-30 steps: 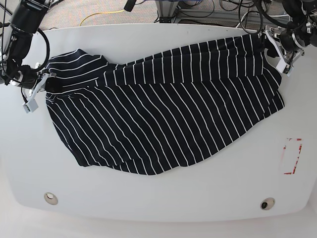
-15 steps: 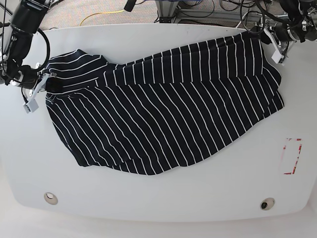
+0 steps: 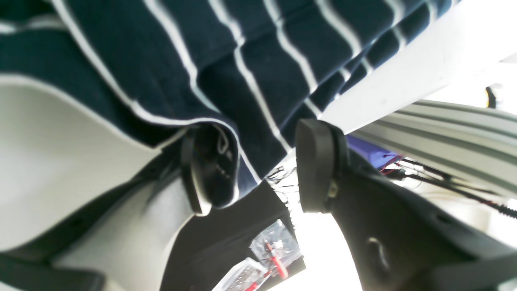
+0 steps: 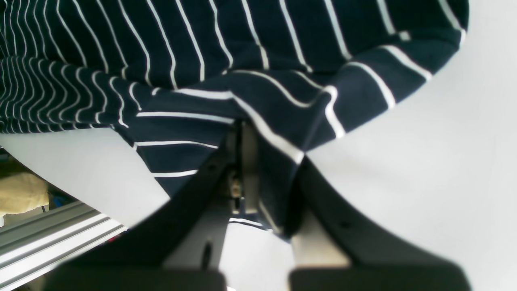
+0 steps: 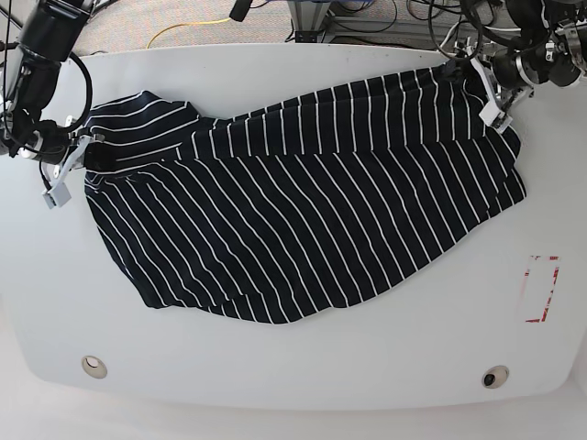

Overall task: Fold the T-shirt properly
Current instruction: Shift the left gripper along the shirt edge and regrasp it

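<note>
T-shirt (image 5: 303, 211) lies spread across the middle of the white bench (image 5: 293, 367), long axis running from 9 o'clock to 2 o'clock, stripes diagonal, lower hem bulging toward 6 o'clock. A folded band of cloth crosses the upper part from 10 to 2 o'clock.

Right tool (image 5: 78, 151) at the shirt's 9 o'clock corner: clamped tight on a bunched fold of T-shirt (image 4: 258, 133), cloth wedged between the two dark fingers (image 4: 319, 194) in the right wrist view. Same spot as in both earlier base frames, no shift.

Left tool (image 5: 491, 92) at the shirt's 2 o'clock corner, near the bench's far edge. Left wrist view: jaws stand apart, striped hem (image 3: 242, 121) hangs between them, draped against one pad (image 3: 208, 169); other pad (image 3: 317, 165) is clear of the cloth. No grip there.

Change versus earlier frames: a second ago the left tool sat further out toward 3 o'clock, at the shirt's outer edge; it has since moved inward, now over the cloth corner at 2 o'clock. Shirt outline itself is practically unchanged.

Red-outlined mark (image 5: 539, 289) on the bench at 4 o'clock, well apart from the shirt. Two round inserts (image 5: 94, 366) near the front edge.
</note>
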